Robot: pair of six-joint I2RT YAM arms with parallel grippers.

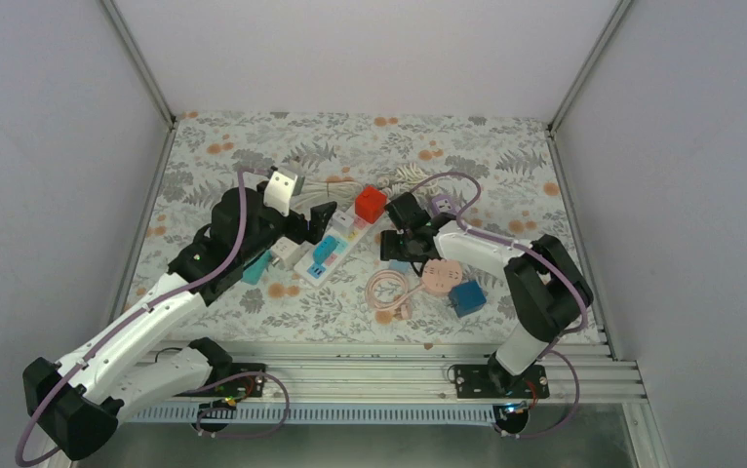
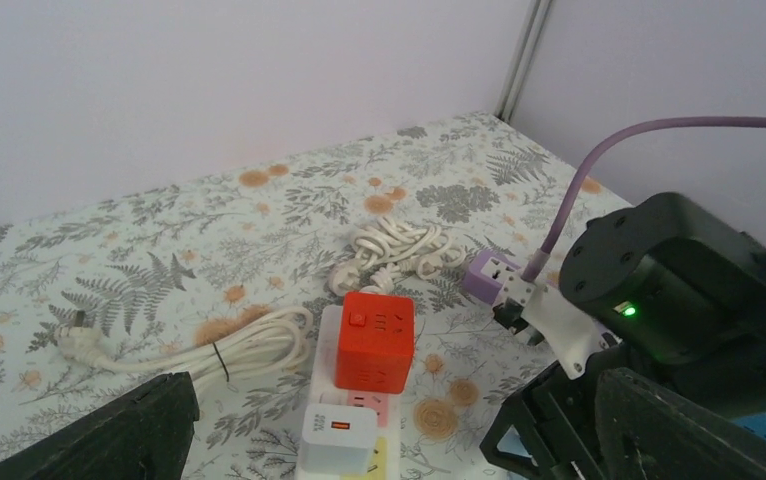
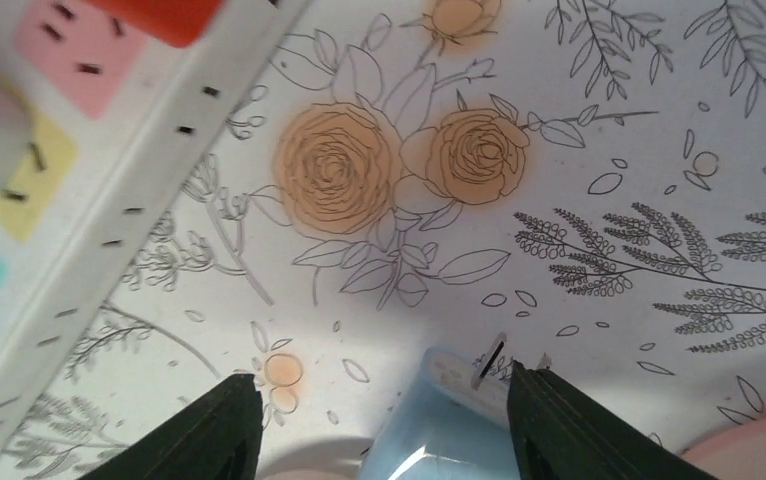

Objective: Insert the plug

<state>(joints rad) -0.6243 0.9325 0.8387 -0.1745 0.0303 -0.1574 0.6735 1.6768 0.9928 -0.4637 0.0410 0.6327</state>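
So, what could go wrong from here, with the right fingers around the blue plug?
1. The plug sits off-centre between the right fingers, against one and apart from the other. Closing may push or tilt it.
2. The pink cord coils beside the plug and could snag.
3. The left fingers hang by the strip, so the arms might collide there.

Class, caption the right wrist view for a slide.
Right gripper, jaws apart, straddles a pale blue plug beside the power strip.
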